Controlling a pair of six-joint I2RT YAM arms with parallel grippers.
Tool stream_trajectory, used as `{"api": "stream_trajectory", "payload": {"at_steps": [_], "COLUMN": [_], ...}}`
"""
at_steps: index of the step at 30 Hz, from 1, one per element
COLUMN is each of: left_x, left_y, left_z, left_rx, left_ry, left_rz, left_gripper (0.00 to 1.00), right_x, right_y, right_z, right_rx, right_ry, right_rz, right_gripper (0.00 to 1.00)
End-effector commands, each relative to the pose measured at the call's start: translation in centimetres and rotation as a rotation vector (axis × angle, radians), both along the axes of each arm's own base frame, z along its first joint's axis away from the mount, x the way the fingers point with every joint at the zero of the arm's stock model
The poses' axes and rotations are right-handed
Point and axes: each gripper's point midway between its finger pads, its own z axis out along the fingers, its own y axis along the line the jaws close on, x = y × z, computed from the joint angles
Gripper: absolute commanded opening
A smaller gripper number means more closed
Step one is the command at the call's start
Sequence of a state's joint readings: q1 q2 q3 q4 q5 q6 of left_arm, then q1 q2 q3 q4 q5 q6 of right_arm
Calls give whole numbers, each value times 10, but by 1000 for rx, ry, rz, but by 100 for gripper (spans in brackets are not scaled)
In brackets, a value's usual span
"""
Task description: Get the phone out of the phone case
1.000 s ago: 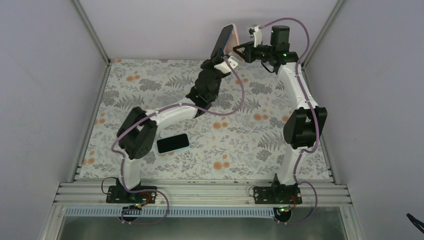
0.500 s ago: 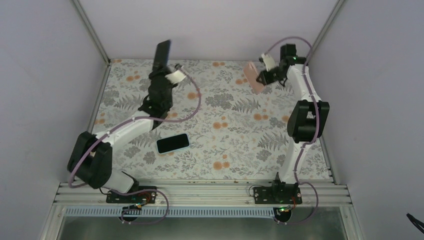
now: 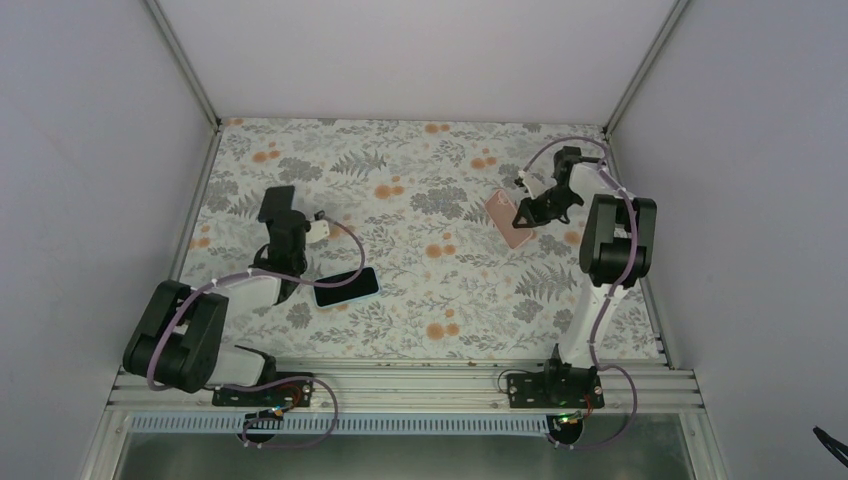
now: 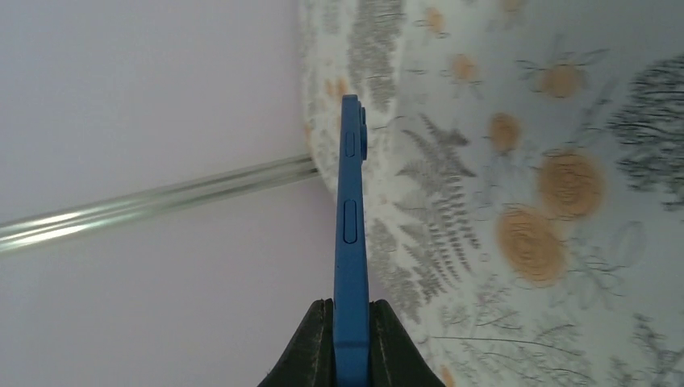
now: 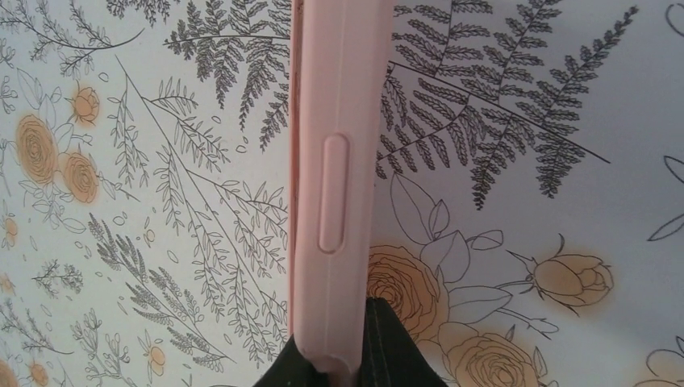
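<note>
The separation itself looks finished: the phone (image 4: 351, 210), a slim blue slab with its side buttons bare, is held tilted well over toward level above the left part of the counter (image 3: 440, 300), pinched at its lower end by the left fingers (image 4: 319, 355), which press tight on its two faces. The phone case (image 5: 335, 161), soft pink with a moulded button bump on its side, is well apart from it over the right part of the counter, and the right fingers (image 5: 391, 355) clamp its lower edge just as tightly. From the top view the case hangs tilted a little above the floral cloth, and whether its pocket is fully empty cannot be told from these angles, though the bare phone in the other grasp suggests it is. What seems left is only to set both pieces down and let go. A second handset (image 3: 346, 287), with a dark screen and a pale rim, lies flat on the counter near the left arm, touched by neither arm. No brand, logo, label or readable writing shows on the phone, the case or the cloth.
</note>
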State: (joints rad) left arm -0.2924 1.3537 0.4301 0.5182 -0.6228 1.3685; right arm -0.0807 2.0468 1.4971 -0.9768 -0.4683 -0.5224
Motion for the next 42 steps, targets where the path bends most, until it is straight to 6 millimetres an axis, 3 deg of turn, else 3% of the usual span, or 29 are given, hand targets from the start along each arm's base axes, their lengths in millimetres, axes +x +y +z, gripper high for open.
{"api": "stream_trajectory", "payload": {"at_steps": [1,9,12,13,15,17,18,22,25,29,34,37,39,40,41,42], "left_x": [-1,-13,-12,-13,-14,-17,-18,-26,-33,-47,-69,-54,-39,-33,-27,-22], "left_y": [-2,3,7,7,5,4,5,10,0,-36,-81,-88,-84,-81,-79,-75], "left_z": [-25,-78,-89,-92,-97,-101,-103,-108,-98,-38,58,106,114,109,100,88], "left_rx": [-52,-125,-123,-131,-152,-170,-169,-156,-243,-519,-831,-943,-983,-985,-986,-987], "left_ry": [103,339,380,400,441,480,494,545,580,664,704,574,512,507,518,531], "left_rz": [-36,-25,-7,-7,-6,-10,-7,14,6,-47,-205,-217,-164,-133,-99,-56], "left_gripper": [2,2,3,8,32,62,71,87,97,100,100,100,99,90,69,32], "right_x": [5,4,5,6,6,5,5,4,-3,-42,-97,-114,-126,-132,-138,-144], "right_y": [-30,-53,-58,-59,-61,-63,-65,-73,-69,-26,55,100,131,146,160,173], "right_z": [-3,12,18,20,25,29,32,53,80,118,133,145,150,145,139,131], "right_rx": [-88,-100,-105,-108,-110,-121,-135,-200,-231,-244,-199,-121,-39,-12,7,14], "right_ry": [-33,-46,-52,-58,-72,-83,-97,-169,-229,-362,-479,-541,-544,-528,-509,-495], "right_rz": [-24,-37,-39,-40,-39,-30,-20,11,67,297,623,729,776,801,824,849], "right_gripper": [4,5,14,22,35,61,72,98,100,100,100,100,94,82,66,51]}}
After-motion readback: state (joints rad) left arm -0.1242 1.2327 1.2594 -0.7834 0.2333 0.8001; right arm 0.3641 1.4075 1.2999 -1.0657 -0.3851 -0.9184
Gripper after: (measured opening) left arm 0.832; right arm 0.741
